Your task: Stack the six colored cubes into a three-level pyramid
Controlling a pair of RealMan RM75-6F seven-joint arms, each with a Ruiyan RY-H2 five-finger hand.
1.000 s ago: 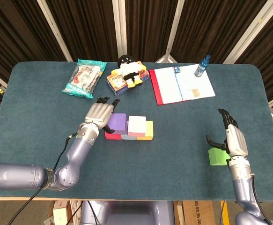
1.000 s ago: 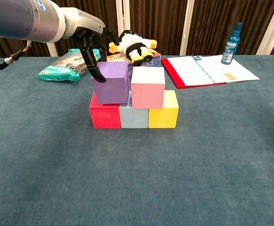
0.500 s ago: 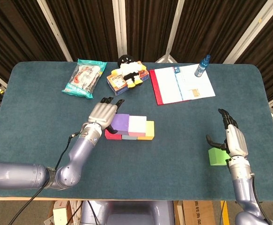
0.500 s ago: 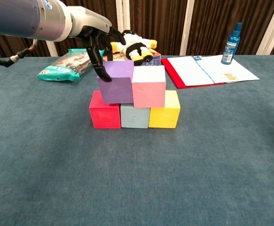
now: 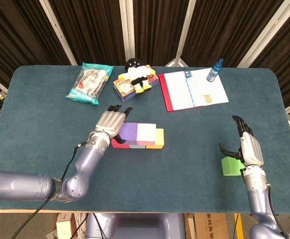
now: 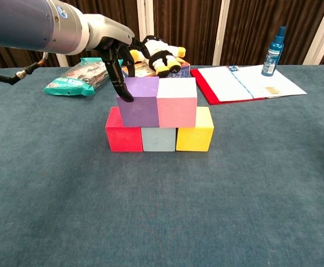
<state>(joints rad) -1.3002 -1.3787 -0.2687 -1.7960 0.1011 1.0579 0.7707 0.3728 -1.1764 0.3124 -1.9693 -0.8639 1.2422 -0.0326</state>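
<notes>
Pyramid mid-frame: red cube, grey cube, yellow cube form the base; purple cube and pink cube sit on top, touching. Green cube lies lower right, unstacked, top level left. Left hand fingers spread, touching purple, still gripping it. Right hand open wide over green.

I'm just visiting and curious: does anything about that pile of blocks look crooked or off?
Nothing much. The purple cube and pink cube sit level and flush over the bottom row. Only the green cube lies apart, by the right hand.
</notes>
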